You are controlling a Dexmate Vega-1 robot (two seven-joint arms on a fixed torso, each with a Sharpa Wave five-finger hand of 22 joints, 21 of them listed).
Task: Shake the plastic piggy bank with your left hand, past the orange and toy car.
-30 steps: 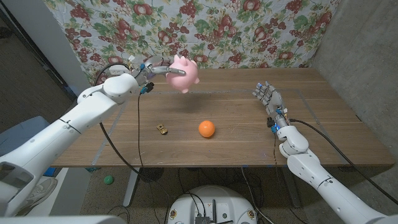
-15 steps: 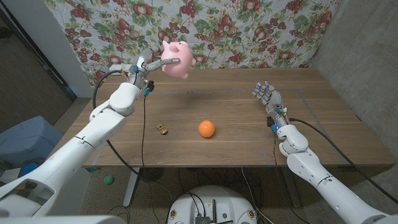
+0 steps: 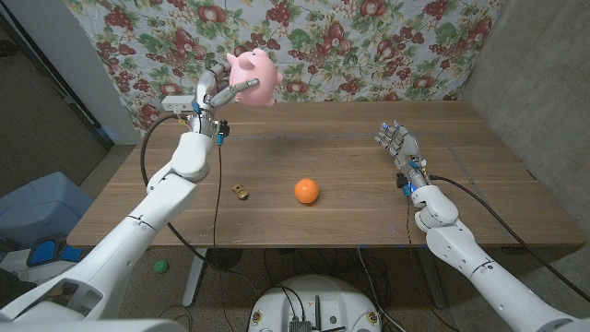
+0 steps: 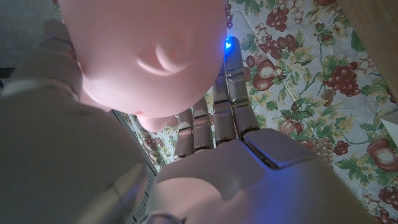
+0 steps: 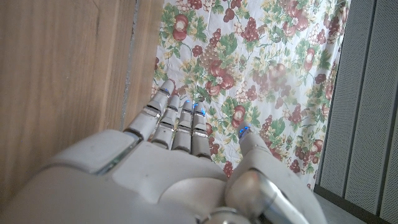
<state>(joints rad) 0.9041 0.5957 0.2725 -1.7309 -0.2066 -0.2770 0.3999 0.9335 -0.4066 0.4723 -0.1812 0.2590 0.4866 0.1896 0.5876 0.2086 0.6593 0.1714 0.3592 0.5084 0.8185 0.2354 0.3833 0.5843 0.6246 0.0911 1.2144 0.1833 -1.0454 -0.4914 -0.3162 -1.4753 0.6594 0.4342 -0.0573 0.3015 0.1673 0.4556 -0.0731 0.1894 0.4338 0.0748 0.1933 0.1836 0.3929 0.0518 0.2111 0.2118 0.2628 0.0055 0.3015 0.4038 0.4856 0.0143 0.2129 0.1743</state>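
The plastic piggy bank (image 3: 253,67) is up in the air in your left hand (image 3: 221,89), held well above the far-left part of the surface (image 3: 350,161) and showing against the fruit-print cloth (image 3: 369,46) behind it. Your left hand is grasping it, fingers wrapped around its body; in the left wrist view the pink piggy bank (image 4: 143,56) sits right against the fingers (image 4: 227,93) of that hand (image 4: 205,168), with the cloth (image 4: 305,81) beyond.

Taking the orange (image 3: 307,191) as your reference: it lies on the surface near the middle, and the piggy bank is beyond it and to its left, high above the wood and well apart from it. The small toy car (image 3: 241,192) rests on the surface to the left of the orange, near it but not touching, level with it.

Your right hand (image 3: 396,143) is to the right of the orange and a little farther back, well apart from it, holding nothing, fingers apart and reaching toward the cloth. In the right wrist view its fingers (image 5: 177,121) extend straight, with the wooden surface (image 5: 62,74) alongside.
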